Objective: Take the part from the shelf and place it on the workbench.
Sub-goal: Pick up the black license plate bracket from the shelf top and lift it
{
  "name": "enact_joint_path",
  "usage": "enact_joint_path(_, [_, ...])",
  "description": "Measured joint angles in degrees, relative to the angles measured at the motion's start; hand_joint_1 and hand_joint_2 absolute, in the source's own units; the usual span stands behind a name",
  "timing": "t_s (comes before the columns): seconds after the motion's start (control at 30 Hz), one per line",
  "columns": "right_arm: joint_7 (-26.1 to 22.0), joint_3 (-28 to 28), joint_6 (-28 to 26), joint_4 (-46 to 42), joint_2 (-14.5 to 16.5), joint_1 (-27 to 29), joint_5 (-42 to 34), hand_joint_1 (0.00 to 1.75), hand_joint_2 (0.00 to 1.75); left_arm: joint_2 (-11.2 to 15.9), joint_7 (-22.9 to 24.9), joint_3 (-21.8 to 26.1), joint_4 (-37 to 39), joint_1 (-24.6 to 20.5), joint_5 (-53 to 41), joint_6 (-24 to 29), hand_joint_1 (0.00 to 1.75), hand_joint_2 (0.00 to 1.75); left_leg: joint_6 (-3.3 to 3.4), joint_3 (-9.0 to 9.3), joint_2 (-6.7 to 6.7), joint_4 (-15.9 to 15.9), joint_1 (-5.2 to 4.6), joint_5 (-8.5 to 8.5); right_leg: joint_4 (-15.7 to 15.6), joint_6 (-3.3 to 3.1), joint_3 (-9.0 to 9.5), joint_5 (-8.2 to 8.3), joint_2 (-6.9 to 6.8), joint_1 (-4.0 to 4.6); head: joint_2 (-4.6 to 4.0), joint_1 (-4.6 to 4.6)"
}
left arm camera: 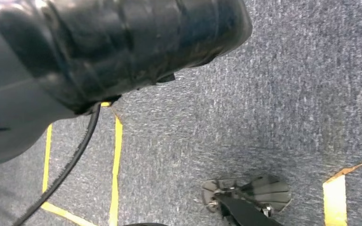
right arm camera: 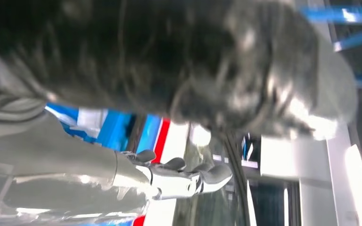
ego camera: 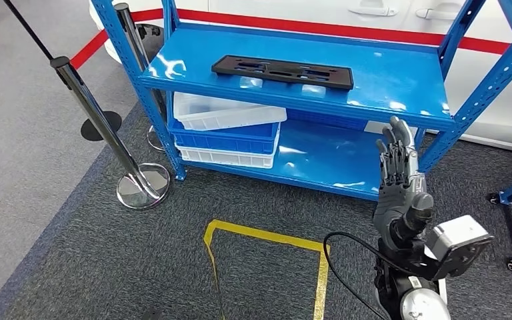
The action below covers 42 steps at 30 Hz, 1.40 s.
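Note:
A flat black part (ego camera: 283, 71) with slots lies lengthwise on the top board of the blue shelf (ego camera: 400, 83). My right hand (ego camera: 398, 167) is raised in front of the shelf's right end, below the top board and well to the right of the part. Its fingers point up, slightly apart, holding nothing. In the right wrist view that hand's grey fingers show below a dark blur. A dark glossy bulk of my left hand (left arm camera: 122, 42) hangs over the carpet, and its fingers are hidden.
White and blue bins (ego camera: 227, 137) are stacked on the lower board at the left. Two chrome stanchions (ego camera: 100, 120) stand left of the shelf. A yellow tape outline (ego camera: 267, 240) marks the grey carpet. A white vehicle is behind a red barrier belt.

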Motion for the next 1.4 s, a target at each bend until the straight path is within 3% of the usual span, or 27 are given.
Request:
enact_joint_path(0.07, [0.3, 0.3, 0.6, 0.0, -0.3, 0.0, -0.2, 0.00, 0.00, 0.1, -0.3, 0.0, 0.0, -0.1, -0.1, 0.3, 0.00, 0.00, 0.73, 3.19, -0.03, -7.2, -0.43, 2.88, -0.1, 0.28, 0.36, -0.30, 0.04, 0.06, 0.00, 0.03])
enact_joint_path(0.1, [0.4, 0.3, 0.8, 0.0, -0.5, -0.1, -0.2, 0.00, 0.00, 0.1, -0.5, -0.1, 0.0, -0.2, -0.2, 0.4, 0.00, 0.00, 0.95, 4.07, -0.05, -9.2, -0.65, 3.23, -0.2, 0.51, 0.41, -0.37, 0.04, 0.05, 0.00, 0.03])
enact_joint_path(0.23, [0.8, 0.5, 0.9, 0.2, -1.2, -0.1, -0.2, 0.00, 0.00, 0.1, -0.8, -0.4, 0.0, 0.0, -0.3, 0.8, 0.00, 0.00, 2.11, 5.65, -0.09, -11.5, -0.71, 2.85, 1.4, 1.61, 0.35, 0.17, -0.15, -0.01, 0.01, 0.10])
enact_joint_path(0.3, [1.1, 0.6, 0.8, 0.3, -1.7, -0.2, -0.1, 0.00, 0.00, 0.0, -0.9, -0.6, 0.0, 0.0, -0.3, 1.0, 0.00, 0.00, 2.61, 6.87, -0.03, -12.1, -0.56, 2.92, 5.4, 1.81, -1.58, -2.08, -0.28, -0.03, 0.01, 0.31])
enact_joint_path(0.37, [1.4, 0.8, 0.8, 0.3, -2.1, -0.3, 0.0, 0.00, 0.00, 0.1, -0.9, -0.9, 0.0, -0.2, -0.5, 1.1, 0.00, 0.00, 2.87, 7.08, -0.04, -12.1, -0.64, 2.75, 11.6, 2.17, -5.13, -5.06, -0.29, -0.06, 0.01, 0.49])
enact_joint_path(0.4, [1.6, 0.9, 0.8, 0.4, -2.2, -0.2, 0.1, 0.00, 0.00, 0.1, -0.9, -1.0, 0.0, -0.2, -0.6, 1.2, 0.00, 0.00, 2.86, 7.16, -0.05, -12.1, -0.64, 2.60, 13.6, 2.40, -6.56, -5.69, -0.30, -0.15, 0.00, 0.52])
enact_joint_path(0.43, [1.7, 0.9, 0.7, 0.4, -2.3, -0.2, 0.3, 0.00, 0.00, 0.1, -1.0, -1.1, 0.0, -0.1, -0.7, 1.2, 0.00, 0.00, 2.77, 7.30, -0.05, -12.0, -0.61, 2.40, 13.9, 2.61, -7.12, -5.23, -0.31, -0.29, 0.00, 0.52])
enact_joint_path(0.47, [1.7, 0.9, 0.7, 0.4, -2.4, -0.2, 0.6, 0.00, 0.00, 0.1, -1.0, -1.2, 0.0, 0.0, -0.8, 1.2, 0.00, 0.00, 2.61, 7.51, -0.07, -11.9, -0.52, 2.15, 12.2, 2.76, -6.70, -3.72, -0.32, -0.49, 0.00, 0.52])
enact_joint_path(0.53, [1.9, 0.9, 0.5, 0.5, -2.6, -0.2, 1.1, 0.00, 0.00, 0.1, -1.0, -1.3, 0.0, 0.0, -0.9, 1.2, 0.00, 0.00, 2.07, 8.02, -0.12, -11.4, -0.30, 1.42, 5.5, 3.12, -3.98, 0.31, -0.33, -0.87, 0.00, 0.55])
enact_joint_path(0.6, [2.1, 1.0, 0.2, 0.5, -2.6, -0.2, 1.5, 0.00, 0.00, 0.1, -1.0, -1.4, 0.0, -0.1, -0.9, 1.3, 0.00, 0.00, 1.29, 7.92, -0.17, -10.5, -0.23, 0.65, 1.0, 2.78, -2.34, 1.20, -0.36, -0.78, 0.00, 0.64])
enact_joint_path(0.67, [2.3, 1.2, -0.1, 0.5, -2.7, -0.1, 1.8, 0.00, 0.00, 0.1, -1.0, -1.5, 0.0, -0.1, -0.9, 1.4, 0.00, 0.00, 0.53, 7.76, -0.17, -9.9, -0.31, 0.14, 0.5, 1.67, -2.17, 0.51, -0.35, -0.48, 0.01, 0.66])
enact_joint_path(0.77, [2.4, 1.3, -0.2, 0.4, -2.9, -0.1, 2.0, 0.00, 0.00, 0.1, -1.0, -1.5, 0.0, -0.2, -0.9, 1.3, 0.00, 0.00, -0.21, 6.84, -0.10, -7.3, -0.15, -0.60, 0.4, 0.55, -1.17, 0.63, -0.31, -0.56, 0.01, 0.50])
enact_joint_path(0.9, [2.6, 1.3, -0.3, 0.3, -3.0, -0.1, 2.2, 0.00, 0.00, 0.0, -1.0, -1.7, 0.0, -0.2, -0.9, 1.1, 0.00, 0.00, -0.80, -1.16, -0.06, 5.2, 0.11, -4.46, 0.4, -0.22, -0.12, -0.37, -0.31, -0.18, 0.00, 0.40])
enact_joint_path(0.93, [2.6, 1.3, -0.3, 0.3, -3.0, -0.1, 2.2, 0.00, 0.00, -0.1, -1.0, -1.7, 0.0, -0.1, -0.9, 1.1, 0.00, 0.00, -0.65, -2.36, -0.06, 6.1, 0.07, -4.22, 0.4, -0.27, 0.25, -0.68, -0.20, -0.03, 0.00, 0.41])
enact_joint_path(0.97, [2.6, 1.4, -0.3, 0.3, -3.0, -0.1, 2.2, 0.00, 0.00, 0.0, -1.0, -1.7, 0.0, 0.0, -0.9, 1.1, 0.00, 0.00, -0.34, -2.47, -0.07, 4.8, -0.04, -2.76, 0.4, -0.29, 0.73, -1.03, -0.09, 0.09, 0.00, 0.40])
enact_joint_path(1.03, [2.6, 1.4, -0.3, 0.3, -3.0, -0.1, 2.2, 0.00, 0.00, 0.0, -1.0, -1.8, 0.0, 0.0, -0.9, 1.1, 0.00, 0.00, 0.71, -0.29, -0.08, -2.2, -0.67, 2.19, 0.2, -0.25, 1.79, -1.80, 0.04, 0.16, 0.00, 0.43])
enact_joint_path(1.07, [2.6, 1.4, -0.3, 0.3, -3.0, -0.1, 2.2, 0.00, 0.00, 0.1, -1.0, -1.8, 0.1, 0.0, -0.9, 1.1, 0.00, 0.00, 1.26, 0.83, -0.09, -5.5, -1.11, 3.45, 0.1, -0.16, 2.25, -2.08, 0.08, 0.13, 0.00, 0.44])
enact_joint_path(1.1, [2.6, 1.4, -0.3, 0.3, -3.0, -0.1, 2.2, 0.00, 0.00, 0.1, -1.0, -1.8, 0.1, 0.0, -0.9, 1.0, 0.00, 0.00, 1.81, 1.73, -0.11, -8.1, -1.52, 3.85, -0.2, 0.02, 2.54, -2.27, 0.11, 0.06, 0.00, 0.37])
enact_joint_path(1.17, [2.7, 1.4, -0.3, 0.3, -3.0, -0.1, 2.2, 0.00, 0.00, 0.2, -1.0, -1.9, 0.1, 0.0, -0.9, 0.7, 0.00, 0.00, 2.64, 2.58, -0.18, -10.3, -1.90, 3.51, -0.9, 0.56, 3.30, -2.15, 0.18, 0.07, 0.00, 0.24])
enact_joint_path(1.23, [2.8, 1.4, -0.3, 0.3, -3.1, -0.1, 2.2, 0.00, 0.00, 0.1, -0.9, -1.9, 0.1, 0.1, -0.8, 0.5, 0.00, 0.00, 3.12, 4.32, -0.14, -12.0, -1.58, 4.48, -0.6, 1.00, 3.86, -2.19, 0.11, 0.19, 0.01, 0.19])
enact_joint_path(1.3, [2.8, 1.4, -0.4, 0.3, -3.2, -0.2, 2.2, 0.00, 0.00, 0.0, -0.9, -1.9, 0.1, 0.1, -0.8, 0.4, 0.00, 0.00, 3.44, 5.95, -0.05, -12.8, -1.28, 4.34, 3.0, 1.26, 2.31, -3.31, 0.01, 0.17, 0.01, 0.23])
enact_joint_path(1.4, [3.0, 1.4, -1.0, 0.4, -3.4, -0.1, 2.3, 0.00, 0.00, 0.0, -0.9, -2.2, 0.1, -0.1, -0.7, 0.4, 0.00, 0.00, 3.67, 7.09, -0.07, -12.8, -1.28, 3.21, 12.4, 1.97, -4.01, -6.89, -0.03, -0.10, 0.00, 0.28])
